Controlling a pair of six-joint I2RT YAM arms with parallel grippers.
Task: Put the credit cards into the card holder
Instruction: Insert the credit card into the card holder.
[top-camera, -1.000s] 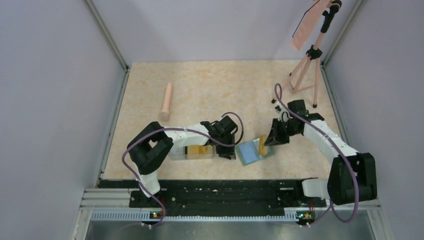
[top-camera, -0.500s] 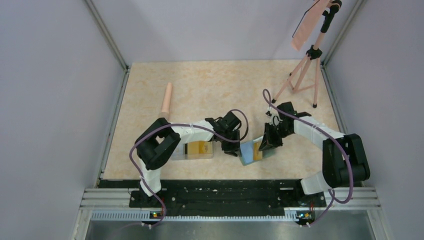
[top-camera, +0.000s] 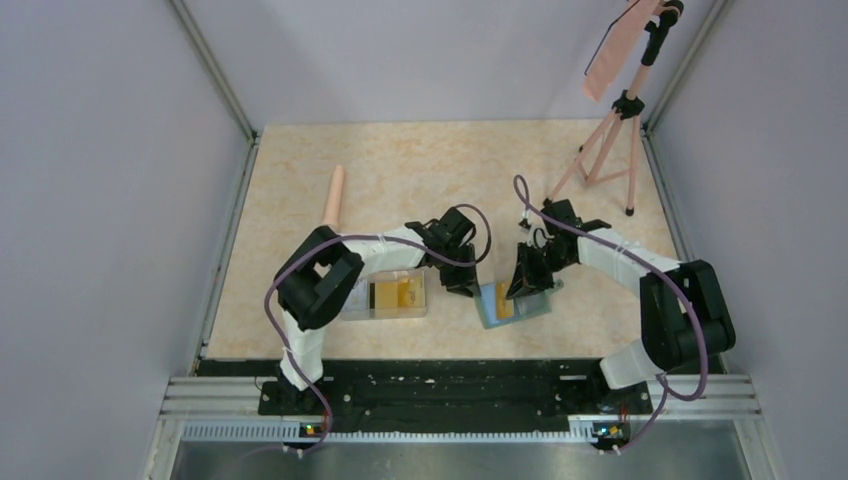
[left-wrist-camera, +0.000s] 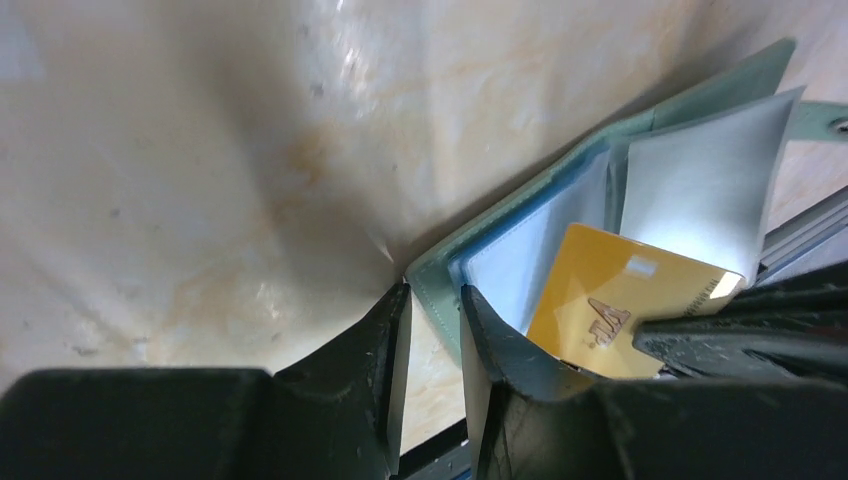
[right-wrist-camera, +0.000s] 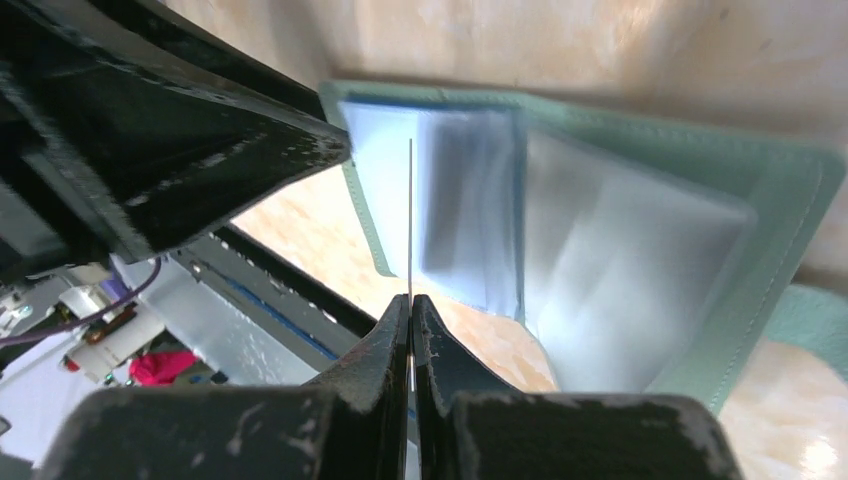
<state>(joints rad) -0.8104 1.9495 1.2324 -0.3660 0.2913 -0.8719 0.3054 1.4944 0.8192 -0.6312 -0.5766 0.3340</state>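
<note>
The green card holder (top-camera: 492, 316) lies open on the table, pale blue pocket pages up. My right gripper (top-camera: 521, 283) is shut on a yellow-orange credit card (top-camera: 506, 305) and holds it on edge, its lower end among the pages. In the right wrist view the card (right-wrist-camera: 410, 220) is a thin line rising from my shut right gripper (right-wrist-camera: 411, 300) towards the card holder (right-wrist-camera: 780, 200). My left gripper (left-wrist-camera: 434, 291) is narrowly open astride the card holder's (left-wrist-camera: 690, 180) near corner, one finger on the pages beside the card (left-wrist-camera: 610, 310). It also shows in the top view (top-camera: 464, 287).
A clear plastic box (top-camera: 395, 297) holding more yellow-orange cards sits left of the card holder, under my left arm. A pink cylinder (top-camera: 333, 203) lies at the back left. A pink tripod (top-camera: 605, 140) stands at the back right. Walls close in both sides.
My right gripper has moved left with the yellow-orange card, bringing it over the card holder's pages. My left gripper has shifted slightly to the card holder's left corner.
</note>
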